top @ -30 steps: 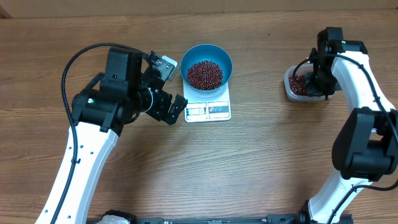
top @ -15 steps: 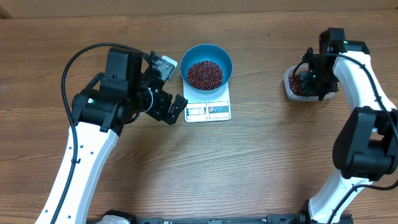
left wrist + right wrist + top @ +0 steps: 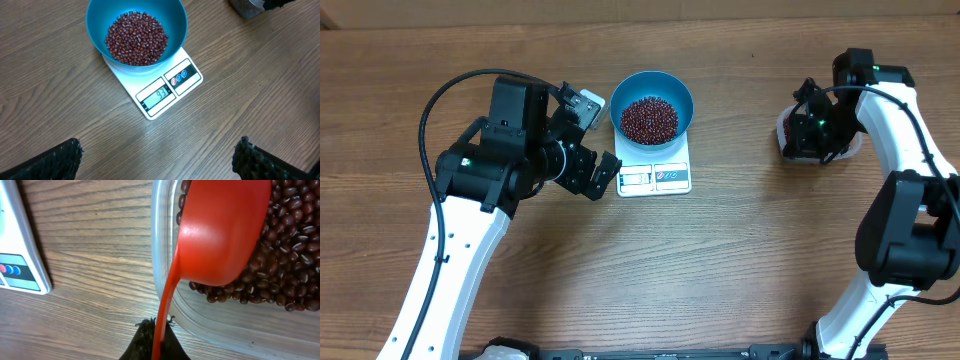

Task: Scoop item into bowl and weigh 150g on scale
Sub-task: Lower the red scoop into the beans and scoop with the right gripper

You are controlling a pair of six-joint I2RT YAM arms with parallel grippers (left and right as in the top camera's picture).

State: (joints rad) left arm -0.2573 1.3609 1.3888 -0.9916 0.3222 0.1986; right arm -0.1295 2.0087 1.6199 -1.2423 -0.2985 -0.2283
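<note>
Left gripper [image 3: 603, 140] hovers just left of the scale [image 3: 655, 177], jaws spread wide, nothing in them. In the left wrist view its two dark fingertips [image 3: 62, 157] sit at the bottom corners, well apart, with bare wooden table [image 3: 720, 260] between them.

The scale is white and flat, with its display edge toward the robot. The blue bowl [image 3: 665, 85] stands on its far half, upright. In the bowl is a heap of dark red-brown beans [image 3: 649, 119] covering the bottom, well below the rim. The left wrist view shows the same: the bowl [image 3: 170, 20] holding beans [image 3: 136, 38] on the scale [image 3: 150, 107], and a display that looks like 93.

Right gripper [image 3: 815, 130] is at the far right over a clear plastic tub [image 3: 783, 135], well apart from the scale. It is clamped tight on the thin handle of a red-orange scoop [image 3: 220, 235]. The handle runs down into the dark fingers [image 3: 145, 342] at the bottom edge. The scoop's cup is inside the tub [image 3: 165, 255] with its underside toward the camera, over more beans [image 3: 295, 255] and seemingly touching them. Cannot tell if the scoop is loaded. A corner of the scale [image 3: 20, 255] shows at the left of that view.
</note>
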